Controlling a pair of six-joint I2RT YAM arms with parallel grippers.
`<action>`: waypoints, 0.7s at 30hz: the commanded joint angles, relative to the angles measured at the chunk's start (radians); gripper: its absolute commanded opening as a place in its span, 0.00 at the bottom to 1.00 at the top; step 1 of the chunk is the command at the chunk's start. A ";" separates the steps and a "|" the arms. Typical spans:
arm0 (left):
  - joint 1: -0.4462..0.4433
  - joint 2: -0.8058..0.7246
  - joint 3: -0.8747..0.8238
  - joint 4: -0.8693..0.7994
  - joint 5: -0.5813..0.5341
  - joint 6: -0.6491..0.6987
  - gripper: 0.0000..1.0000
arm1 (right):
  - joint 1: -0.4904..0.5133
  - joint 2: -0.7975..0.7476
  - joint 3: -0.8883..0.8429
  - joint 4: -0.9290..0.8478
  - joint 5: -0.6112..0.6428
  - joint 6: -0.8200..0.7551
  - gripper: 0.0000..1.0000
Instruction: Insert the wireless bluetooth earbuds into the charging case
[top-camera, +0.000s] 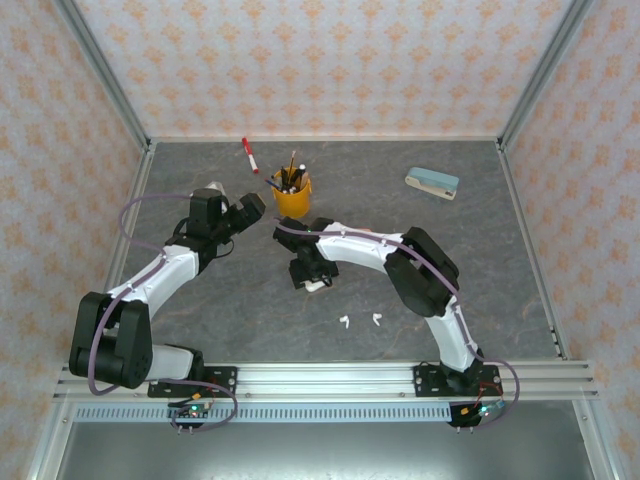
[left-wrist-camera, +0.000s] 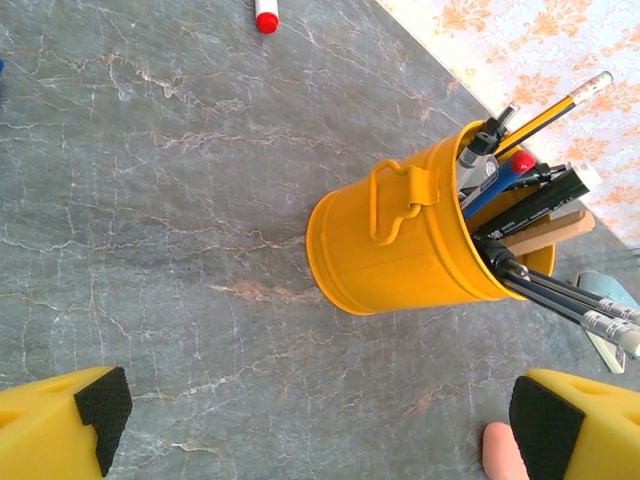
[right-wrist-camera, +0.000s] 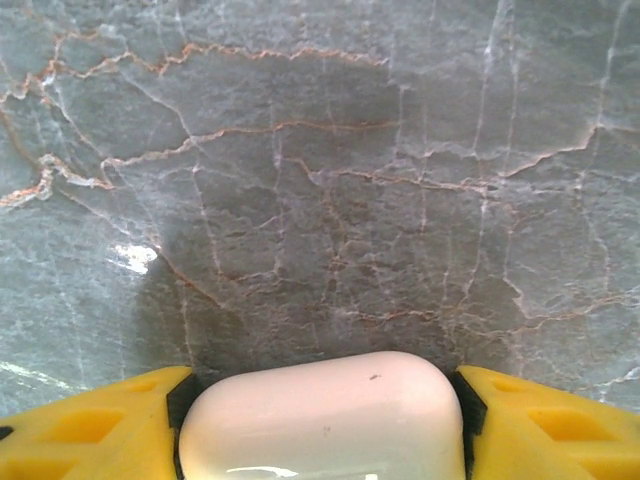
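1. The right hand (top-camera: 312, 278) is down at the middle of the worktop (top-camera: 480, 260). Its wrist view shows its two yellow fingers (right-wrist-camera: 90, 430) set against either side of a white charging case (right-wrist-camera: 320, 415), and the pads appear to touch it, so it is pinching the case.
2. The case lies flat on the worktop with its smooth rounded top showing. Whether its lid is open cannot be told.
3. Two white earbuds (top-camera: 360, 321) lie loose on the worktop, near each other and a little to the right of the right hand, apart from the case. Neither is seated in it.
4. The left hand (left-wrist-camera: 322, 420) is spread wide and holds nothing. It hangs just beside a yellow pail (left-wrist-camera: 400, 245) of pens.
5. A salmon-pink rounded object (left-wrist-camera: 500, 450) lies on the worktop well below the left hand, beside its right pad only in the wrist view. It is cut off too much to name.
6. Judged from this, the task is at an early stage: the case is only being secured, and every earbud in sight is not yet inserted.
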 joint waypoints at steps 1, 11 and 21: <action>0.009 -0.030 -0.020 -0.016 0.028 -0.010 1.00 | -0.005 -0.029 -0.042 0.023 0.021 0.109 0.61; 0.005 -0.020 -0.105 0.091 0.094 -0.059 1.00 | -0.051 -0.172 -0.129 0.121 0.120 0.335 0.59; -0.158 0.067 -0.241 0.410 0.092 -0.108 0.99 | -0.147 -0.306 -0.243 0.293 0.129 0.628 0.59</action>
